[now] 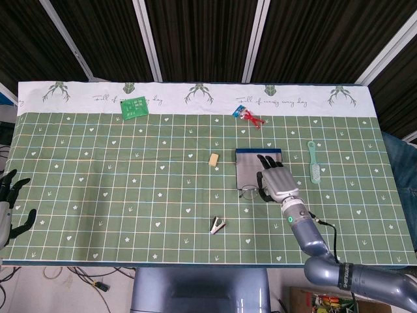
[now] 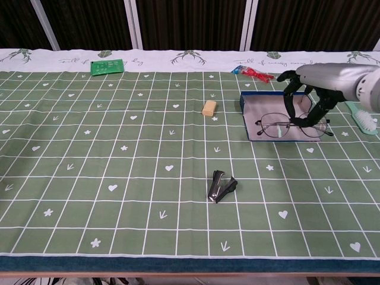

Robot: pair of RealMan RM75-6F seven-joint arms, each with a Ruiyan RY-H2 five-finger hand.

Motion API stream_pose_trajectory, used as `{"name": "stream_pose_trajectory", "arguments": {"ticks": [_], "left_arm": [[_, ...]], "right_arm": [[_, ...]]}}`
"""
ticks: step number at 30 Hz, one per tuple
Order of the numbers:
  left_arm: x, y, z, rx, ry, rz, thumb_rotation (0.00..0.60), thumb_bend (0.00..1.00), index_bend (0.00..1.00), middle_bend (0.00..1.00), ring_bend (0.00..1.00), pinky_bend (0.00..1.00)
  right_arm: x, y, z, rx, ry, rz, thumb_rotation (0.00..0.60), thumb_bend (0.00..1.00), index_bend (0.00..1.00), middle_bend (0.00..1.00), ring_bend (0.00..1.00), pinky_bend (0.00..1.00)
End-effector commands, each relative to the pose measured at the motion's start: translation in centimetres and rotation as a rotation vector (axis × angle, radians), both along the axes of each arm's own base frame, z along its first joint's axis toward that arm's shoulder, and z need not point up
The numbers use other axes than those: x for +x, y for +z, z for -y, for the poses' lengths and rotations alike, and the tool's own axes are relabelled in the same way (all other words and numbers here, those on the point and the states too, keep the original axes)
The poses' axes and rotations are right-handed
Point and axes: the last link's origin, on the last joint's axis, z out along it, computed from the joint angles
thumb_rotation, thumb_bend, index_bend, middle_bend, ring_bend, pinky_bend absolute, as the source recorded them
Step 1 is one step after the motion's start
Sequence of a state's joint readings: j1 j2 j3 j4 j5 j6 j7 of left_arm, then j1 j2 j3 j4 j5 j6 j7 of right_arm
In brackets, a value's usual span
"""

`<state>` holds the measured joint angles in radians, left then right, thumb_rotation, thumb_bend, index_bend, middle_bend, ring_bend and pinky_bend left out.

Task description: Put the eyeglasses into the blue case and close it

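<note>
Right hand holding the eyeglasses above the open blue case on the green-checked surface.

From left to right: the left hand (image 1: 10,205) sits at the far left edge of the surface (image 1: 130,182), fingers spread and holding nothing; a green circuit board (image 1: 133,107) lies near the far white border; a tan eraser (image 2: 208,108) lies mid-surface, and a black staple remover (image 2: 221,186) lies nearer the front edge. The blue case (image 2: 255,113) lies open, its grey lining facing up. The right hand (image 2: 314,89) grips the eyeglasses (image 2: 279,126) by the bridge, lenses upright, over the front part of the case; whether the frame touches the lining cannot be told. A red item (image 1: 247,116) lies beyond the case, and a pale green brush (image 1: 314,163) lies to its right.
</note>
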<state>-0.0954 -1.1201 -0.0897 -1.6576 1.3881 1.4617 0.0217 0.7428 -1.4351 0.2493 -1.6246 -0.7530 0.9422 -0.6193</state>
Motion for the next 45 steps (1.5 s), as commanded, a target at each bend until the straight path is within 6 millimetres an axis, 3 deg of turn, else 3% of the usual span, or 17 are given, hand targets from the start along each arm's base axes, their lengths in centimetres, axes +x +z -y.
{"name": "stream_pose_trajectory", "arguments": {"ticks": [1,22,45], "left_arm": [[0.0,0.0,0.0,0.0,0.002,0.001,0.6,0.38,0.15,0.0,0.0,0.0],[-0.2,0.1,-0.1,0.002,0.008,0.002,0.6,0.38,0.15,0.0,0.0,0.0],[-0.3,0.3,0.0,0.012,0.012,0.0,0.6,0.38,0.15,0.0,0.0,0.0]], "right_arm": [[0.8,-0.6,2.6,-0.006,-0.024,-0.021,0.6,0.51,0.61,0.03,0.04,0.19],[1.4,-3.5,7.7,-0.031,-0.038,-0.1,0.6,0.51,0.61,0.03,0.04,0.19],[0.6,-2.9,9.8,-0.038,-0.052,-0.098,0.6,0.51,0.61,0.03,0.04,0.19]]}}
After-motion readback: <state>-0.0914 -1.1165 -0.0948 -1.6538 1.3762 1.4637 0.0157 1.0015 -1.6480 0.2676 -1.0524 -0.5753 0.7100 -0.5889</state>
